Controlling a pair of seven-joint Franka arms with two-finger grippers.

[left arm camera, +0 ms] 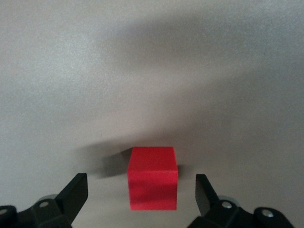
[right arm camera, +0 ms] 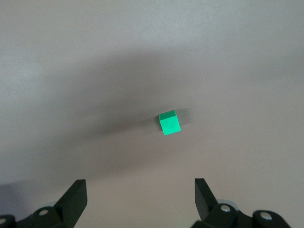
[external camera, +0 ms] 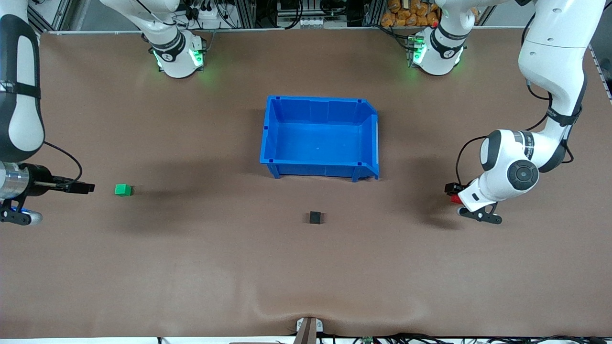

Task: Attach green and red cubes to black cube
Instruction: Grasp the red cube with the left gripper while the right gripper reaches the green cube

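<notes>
Robotics lab: bench-mounted arms, cabling.

Worktop: brown worktop, matte, with soft shadows.
Back edge: metal frames and cables.

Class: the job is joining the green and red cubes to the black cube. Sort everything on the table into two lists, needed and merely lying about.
Needed:
green cube
red cube, between the open left pincer fingers
black cube
open right pincer, short of the green cube

Lying about:
blue bin
</notes>
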